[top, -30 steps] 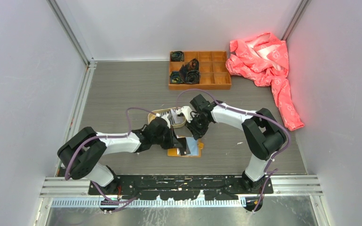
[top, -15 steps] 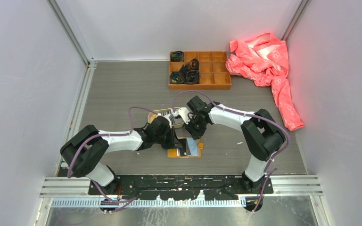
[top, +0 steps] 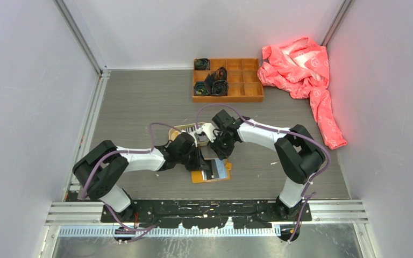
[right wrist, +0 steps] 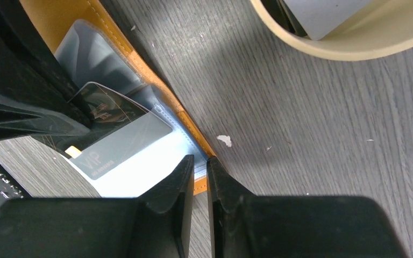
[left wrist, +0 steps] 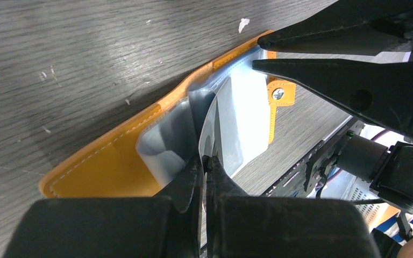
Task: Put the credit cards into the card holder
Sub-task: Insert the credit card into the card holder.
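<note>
The mustard-orange card holder (top: 213,173) lies open on the floor between the arms, its pale clear sleeves up (left wrist: 102,166) (right wrist: 121,40). My left gripper (left wrist: 206,159) (top: 202,162) is shut on a black credit card (left wrist: 219,121) that stands on edge with its far end among the sleeves. The card's "VIP" end looks grey through a clear sleeve. My right gripper (right wrist: 200,162) (top: 220,152) is pinched, with only a thin gap, on the holder's far edge near the snap tab (left wrist: 277,94). More credit cards (right wrist: 322,11) lie in the tan tray.
An oval tan tray (top: 185,130) (right wrist: 355,45) sits just behind the holder. A wooden compartment box (top: 228,80) with dark rolled items stands at the back. A pink cloth (top: 306,75) lies crumpled at the back right. Grey walls enclose the floor.
The right gripper has edged slightly sideways, and the left arm has shifted slightly. The left gripper stays shut on the card.
</note>
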Controlling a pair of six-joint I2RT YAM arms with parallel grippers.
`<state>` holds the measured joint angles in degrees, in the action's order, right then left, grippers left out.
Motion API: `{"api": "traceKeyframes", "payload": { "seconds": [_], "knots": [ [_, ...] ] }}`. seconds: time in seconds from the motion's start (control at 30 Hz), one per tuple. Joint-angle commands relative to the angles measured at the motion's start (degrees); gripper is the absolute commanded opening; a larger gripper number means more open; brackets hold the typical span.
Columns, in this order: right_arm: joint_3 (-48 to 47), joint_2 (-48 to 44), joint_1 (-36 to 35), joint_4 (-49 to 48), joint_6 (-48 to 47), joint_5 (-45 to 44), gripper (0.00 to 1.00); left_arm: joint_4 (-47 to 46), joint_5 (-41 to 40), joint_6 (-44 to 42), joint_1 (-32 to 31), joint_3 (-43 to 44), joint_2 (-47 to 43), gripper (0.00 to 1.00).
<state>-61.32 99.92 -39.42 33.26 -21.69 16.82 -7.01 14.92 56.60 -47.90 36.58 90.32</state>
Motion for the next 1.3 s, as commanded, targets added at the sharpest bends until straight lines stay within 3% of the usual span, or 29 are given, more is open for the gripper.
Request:
{"api": "traceKeyframes", "payload": {
  "seconds": [0.0, 0.2, 0.47, 0.57, 0.67, 0.9, 0.97, 1.07, 1.27],
  "knots": [
    [-1.08, -0.86, -1.0, -1.0, 0.84, 4.35, 0.2, 3.22, -0.75, -1.1, -0.27, -0.28, 2.84, 0.0],
    [-1.37, -1.46, -0.6, -0.75, 0.87, 4.62, 0.2, 2.35, -0.9, -0.88, -0.31, -0.46, 2.82, 0.0],
    [0.49, -9.85, 1.56, -0.85, -2.19, 6.17, 0.37, 2.14, -1.86, -0.79, -0.26, -2.17, 1.45, 0.11],
    [2.5, -13.49, 1.56, -1.15, -5.45, 10.23, 0.38, 1.74, -1.73, -0.71, -0.26, -2.47, 1.28, 0.15],
    [5.12, -16.72, 1.38, -1.02, -10.82, 16.9, 0.36, 1.07, -1.69, -0.54, -0.18, -2.88, 0.8, 0.22],
    [14.74, -25.89, -3.97, -1.15, -33.05, 25.83, 0.29, -2.91, -0.14, 1.19, 0.45, -4.82, 0.14, 0.26],
    [16.17, -26.58, -6.63, -1.7, -36.73, 24.1, 0.24, -4.19, 0.41, 1.72, 0.68, -5.3, 0.2, 0.27],
    [17.34, -26.3, -11.43, -7.59, -33.83, 16.32, 0.17, -5.44, 0.93, 2.38, 0.88, -5.96, 0.2, 0.27],
    [16.98, -22.86, -18.97, -14.99, -28.56, 2.28, 0.14, -7.02, 1.8, 2.98, 0.88, -6.15, 1.06, 0.28]
  ]
}}
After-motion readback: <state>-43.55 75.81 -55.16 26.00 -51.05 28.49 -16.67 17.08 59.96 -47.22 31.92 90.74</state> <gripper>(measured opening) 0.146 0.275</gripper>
